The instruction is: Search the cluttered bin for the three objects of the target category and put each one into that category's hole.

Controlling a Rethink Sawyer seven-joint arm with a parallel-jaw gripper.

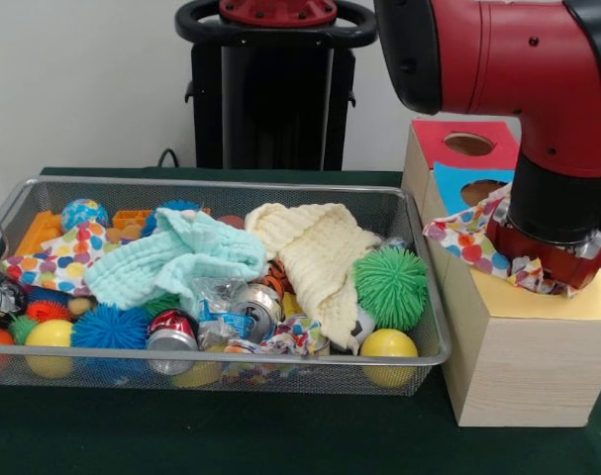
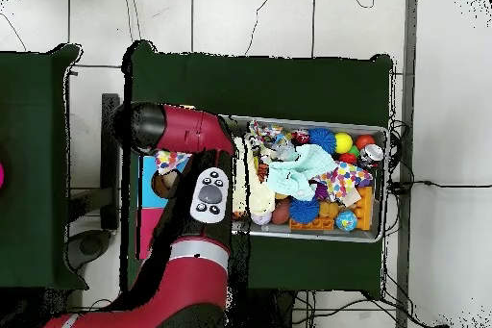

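The wire mesh bin [image 1: 221, 184] stands at the left, full of clutter. One polka-dot cloth [image 1: 466, 234] lies bunched around my gripper [image 1: 551, 249], which sits low over the yellow top [image 1: 523, 302] of the nearest wooden box. The arm and cloth hide the hole. A second polka-dot cloth [image 1: 57, 259] lies at the bin's left end. A third [image 1: 285, 336] peeks out at the bin's front, under cans. In the overhead view the arm covers the yellow box, with cloth [image 2: 171, 161] showing beside it and another cloth [image 2: 338, 180] in the bin [image 2: 381, 134].
A mint-green cloth [image 1: 176, 257] and a cream cloth [image 1: 315, 247] lie across the bin's middle. A green spiky ball [image 1: 391, 285], a yellow ball [image 1: 389, 346], blue spiky balls and cans fill the rest. The blue-topped box [image 1: 456, 182] and red-topped box [image 1: 441, 136] stand behind the yellow one.
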